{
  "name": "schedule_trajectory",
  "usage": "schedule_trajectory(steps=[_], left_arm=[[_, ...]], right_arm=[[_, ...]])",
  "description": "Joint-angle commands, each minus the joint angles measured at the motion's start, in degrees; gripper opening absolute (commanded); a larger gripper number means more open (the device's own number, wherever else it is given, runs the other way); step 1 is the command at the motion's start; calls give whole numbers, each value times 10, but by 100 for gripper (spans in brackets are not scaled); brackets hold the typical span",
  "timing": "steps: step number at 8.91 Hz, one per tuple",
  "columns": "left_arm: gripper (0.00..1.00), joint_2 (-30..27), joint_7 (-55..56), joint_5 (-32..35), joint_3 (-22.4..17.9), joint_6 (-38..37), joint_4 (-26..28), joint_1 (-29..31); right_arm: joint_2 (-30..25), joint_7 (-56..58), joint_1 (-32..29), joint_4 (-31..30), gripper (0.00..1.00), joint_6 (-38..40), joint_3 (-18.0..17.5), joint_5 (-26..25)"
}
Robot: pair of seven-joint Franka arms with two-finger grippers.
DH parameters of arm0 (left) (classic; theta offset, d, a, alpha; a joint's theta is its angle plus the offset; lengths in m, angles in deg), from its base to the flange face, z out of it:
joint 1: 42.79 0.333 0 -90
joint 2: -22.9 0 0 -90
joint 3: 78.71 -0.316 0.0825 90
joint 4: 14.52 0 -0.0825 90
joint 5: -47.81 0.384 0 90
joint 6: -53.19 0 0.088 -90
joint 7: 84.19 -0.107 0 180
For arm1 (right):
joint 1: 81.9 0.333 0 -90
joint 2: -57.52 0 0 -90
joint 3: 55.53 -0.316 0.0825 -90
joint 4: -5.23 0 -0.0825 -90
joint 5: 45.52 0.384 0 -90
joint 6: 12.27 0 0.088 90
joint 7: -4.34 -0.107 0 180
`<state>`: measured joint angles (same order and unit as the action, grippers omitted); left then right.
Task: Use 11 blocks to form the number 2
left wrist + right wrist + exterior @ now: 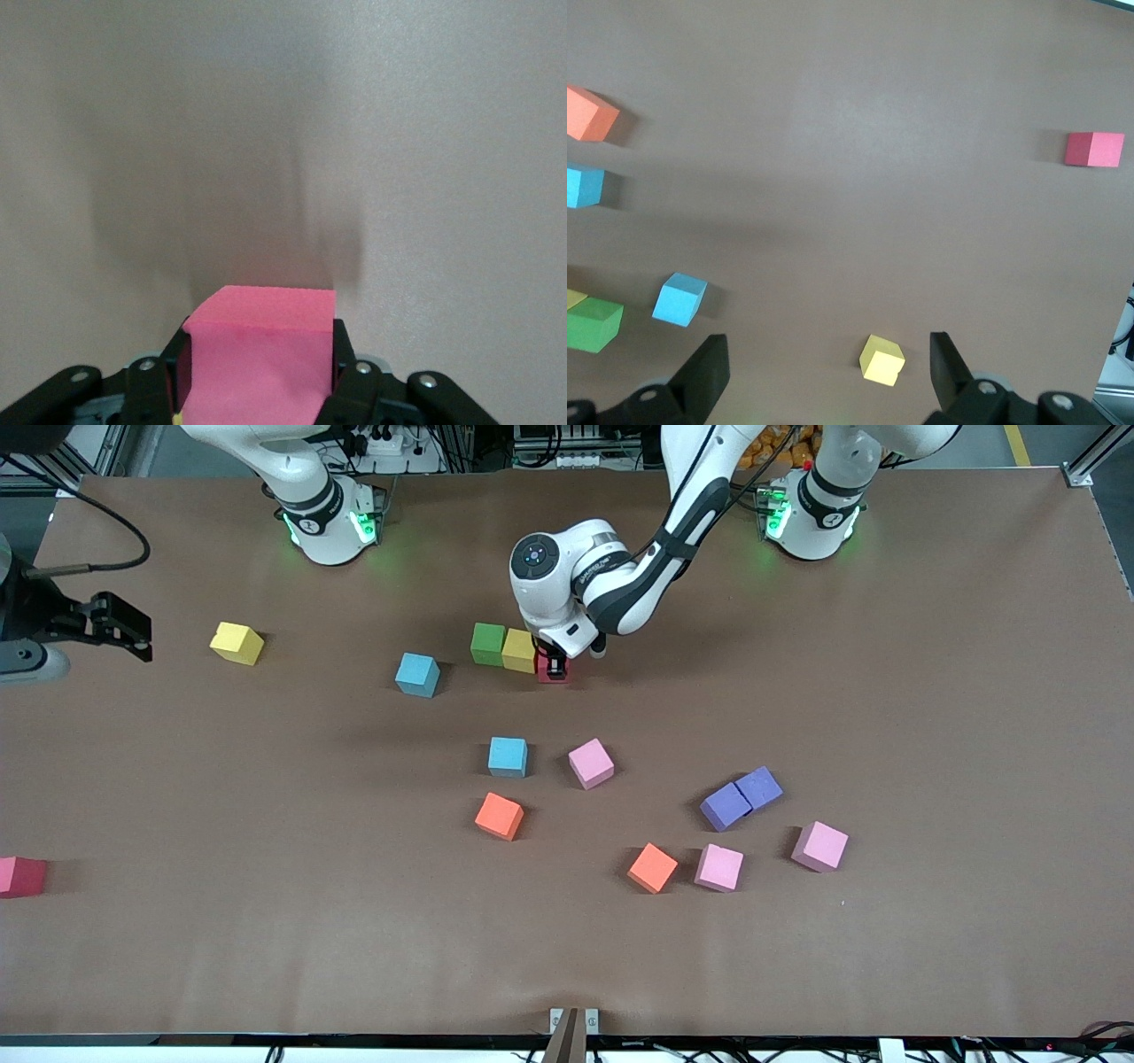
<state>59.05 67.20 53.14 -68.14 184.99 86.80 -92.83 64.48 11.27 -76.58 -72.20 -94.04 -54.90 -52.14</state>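
Note:
A green block and a yellow block stand edge to edge in a row at the middle of the table. My left gripper is shut on a red block low at the table, right beside the yellow one at the left arm's end of that row. Its fingers press the red block's two sides. My right gripper hangs open and empty over the right arm's end of the table, above a loose yellow block.
Loose on the table are two light blue blocks, pink blocks, two orange blocks, two touching purple blocks, and a red block at the edge.

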Motion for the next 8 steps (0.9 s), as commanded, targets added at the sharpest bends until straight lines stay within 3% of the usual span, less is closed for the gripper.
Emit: schedule_trajectory(steps=[1,3,6,8], left_arm=[[0,9,10,-13,2,-13,-9,-2],[0,9,10,-21,2,-13,-9,-7],[0,10,11,-28,2,-13,-9,-15],[0,15,12,-31,2,-14,-14,-15]], right_arm=[[-4,6,-5,-39,100,-43,-8,-1],[-5,5,-7,-43,100,-45,-7,11],[-5,-1,-43,-42,100,-62,-5,77],[-7,-14,-55,-43,100,-60,-5,86]])
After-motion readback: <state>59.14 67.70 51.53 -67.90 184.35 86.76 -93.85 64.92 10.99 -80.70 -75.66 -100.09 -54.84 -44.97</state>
